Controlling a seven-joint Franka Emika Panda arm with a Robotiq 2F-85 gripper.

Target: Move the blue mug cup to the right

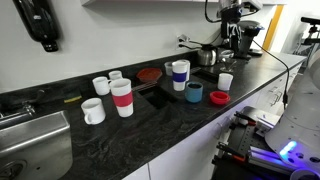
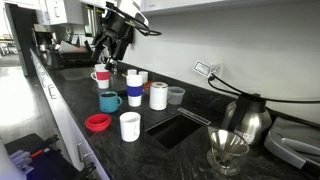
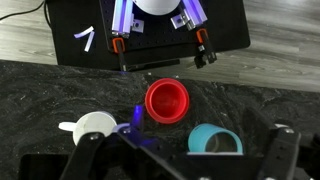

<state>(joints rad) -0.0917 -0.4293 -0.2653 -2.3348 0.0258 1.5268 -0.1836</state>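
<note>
The blue mug cup is short and teal and stands upright on the dark counter, next to the flat red dish. It also shows in an exterior view and in the wrist view. My gripper hangs well above the mug, open and empty. In the wrist view the two fingers frame the bottom edge, with the mug between them and nearer the right finger. The red dish and a white mug lie beside it.
A taller white cup with a blue band, a white cup with a red band, a plain white cup and several small white cups stand around. A recess opens in the counter. A kettle and a glass dripper stand further along.
</note>
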